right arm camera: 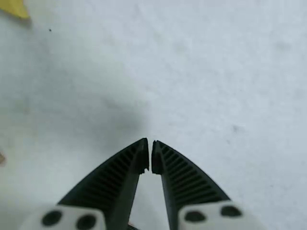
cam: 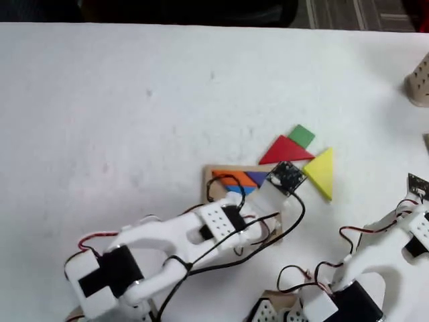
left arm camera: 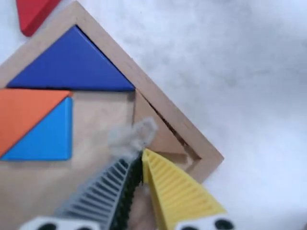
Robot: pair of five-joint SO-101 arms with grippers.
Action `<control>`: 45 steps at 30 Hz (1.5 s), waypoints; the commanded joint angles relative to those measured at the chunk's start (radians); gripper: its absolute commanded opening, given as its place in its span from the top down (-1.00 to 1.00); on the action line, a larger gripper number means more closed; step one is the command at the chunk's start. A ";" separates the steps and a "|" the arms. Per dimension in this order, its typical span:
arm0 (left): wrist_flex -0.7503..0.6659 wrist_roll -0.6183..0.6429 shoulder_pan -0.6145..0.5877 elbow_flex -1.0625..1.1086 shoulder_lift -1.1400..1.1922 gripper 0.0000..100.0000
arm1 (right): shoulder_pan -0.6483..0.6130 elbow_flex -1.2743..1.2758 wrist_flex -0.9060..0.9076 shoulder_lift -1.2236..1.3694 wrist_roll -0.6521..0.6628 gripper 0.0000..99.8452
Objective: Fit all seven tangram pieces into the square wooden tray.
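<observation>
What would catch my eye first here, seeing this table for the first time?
The bright colours stand out: a red triangle, a green square and a yellow triangle lie loose on the white table right beside the square wooden tray. Inside the tray sit a dark blue triangle, an orange parallelogram and a light blue triangle. The left gripper is shut over the tray's bare part.
</observation>
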 commanded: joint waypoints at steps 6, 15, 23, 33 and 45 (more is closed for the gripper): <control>0.077 0.009 -0.093 -0.032 -0.143 0.95 | 0.008 -0.009 -0.008 -0.035 -0.009 0.97; -0.002 0.008 -0.113 0.103 -0.170 0.95 | 0.008 -0.009 -0.007 -0.035 -0.009 0.97; 0.000 0.008 -0.019 0.018 -0.045 0.95 | 0.004 0.002 -0.007 -0.035 -0.009 0.97; -0.046 0.009 0.088 0.018 -0.050 0.95 | 0.001 0.005 -0.008 -0.035 -0.009 0.97; 0.032 0.009 0.090 0.006 -0.082 0.95 | -0.001 0.005 -0.012 -0.035 -0.009 0.97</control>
